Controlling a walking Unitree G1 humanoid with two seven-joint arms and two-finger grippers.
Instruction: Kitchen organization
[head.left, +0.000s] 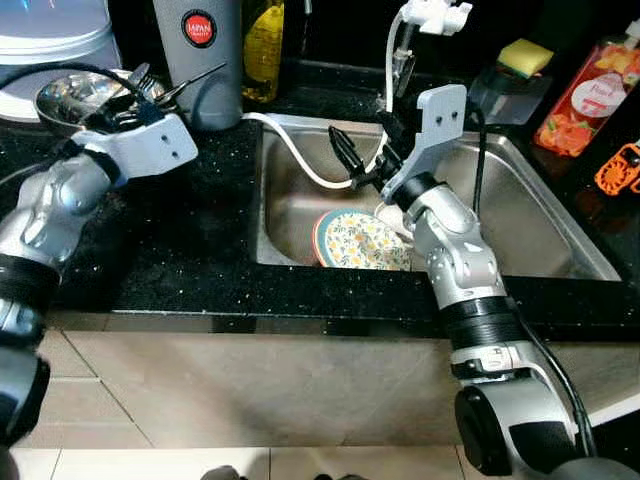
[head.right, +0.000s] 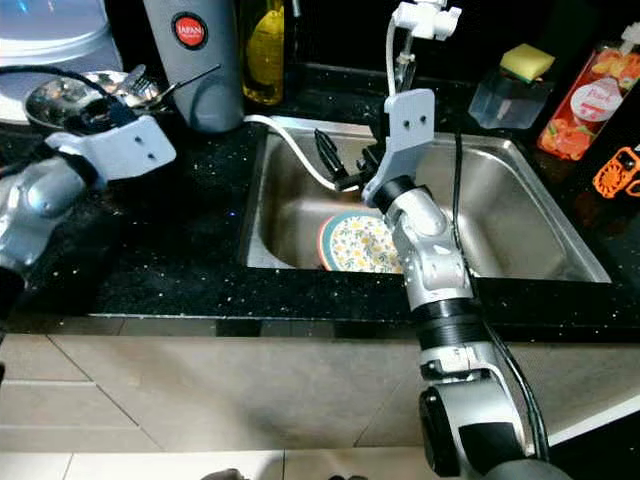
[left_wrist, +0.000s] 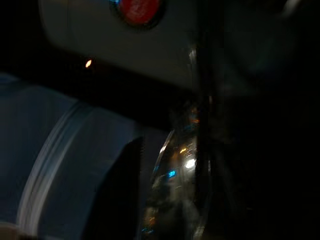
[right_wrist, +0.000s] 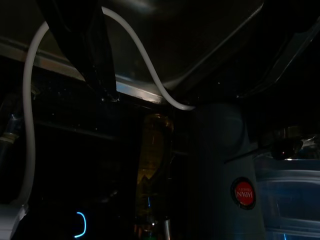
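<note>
Black speckled countertop (head.left: 200, 240): grey canister (head.left: 200, 60), steel bowl (head.left: 75, 100), oil bottle (head.left: 263, 45), sponge tub (head.left: 510, 85).

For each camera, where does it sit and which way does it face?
Eye views: on the head, looking down at the sink, patterned plate, both arms.
Left wrist view: on the left arm, facing the grey canister; dark, blurred.
Right wrist view: on the right arm, facing the white hose, a finger.
Shared: canister.

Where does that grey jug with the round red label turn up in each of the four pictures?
Left eye: grey jug top, left of the sink.
Right eye: top left, beside the yellow bottle.
Left wrist: blurred, along the top.
Right wrist: lower right, upside down.
Shared landmark: its red label.
</note>
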